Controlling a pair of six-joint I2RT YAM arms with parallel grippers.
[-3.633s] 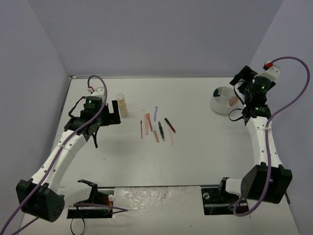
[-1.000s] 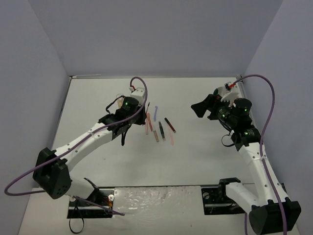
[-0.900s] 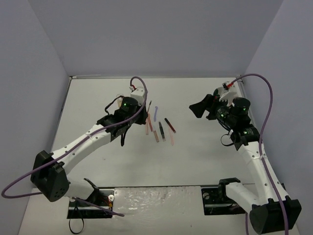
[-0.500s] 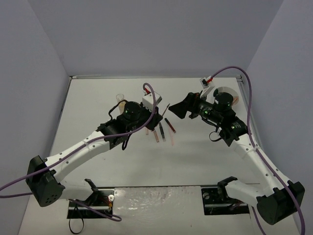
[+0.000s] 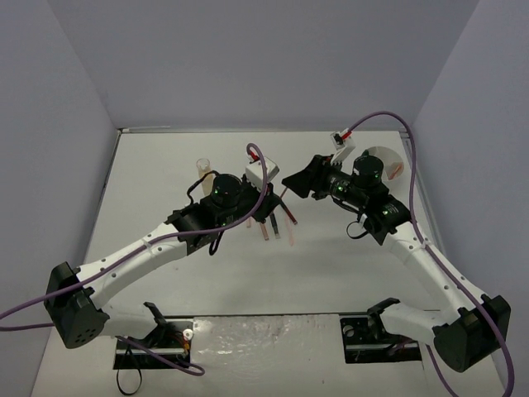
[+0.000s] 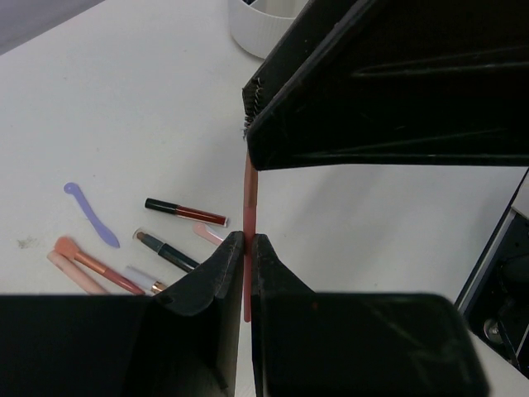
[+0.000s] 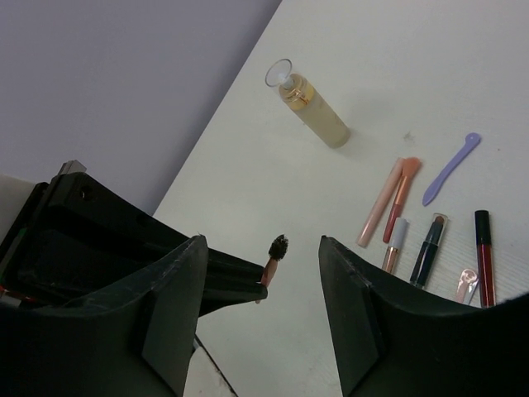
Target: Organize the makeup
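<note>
The top camera looks down from above and behind the arms, far enough to take in the whole table (image 5: pixel 157 157). The left wrist camera looks closely along the left fingers (image 6: pixel 211 285); the sticks (image 6: pixel 168 251) lie left of them. The right wrist camera, farther from the table, looks between the right fingers (image 7: pixel 165 331). Both wrist views share the sticks and the brush (image 6: pixel 249 198).

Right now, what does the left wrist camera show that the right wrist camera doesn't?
Only the left wrist view shows the white bowl at its top edge, and the left tool pinching the pink stick. Only the right wrist view shows the clear bottle standing upright, and the right tool with jaws apart, the stick's brush tip seen between them. Both show the lilac spatula, the red tube and the other sticks lying together.
</note>
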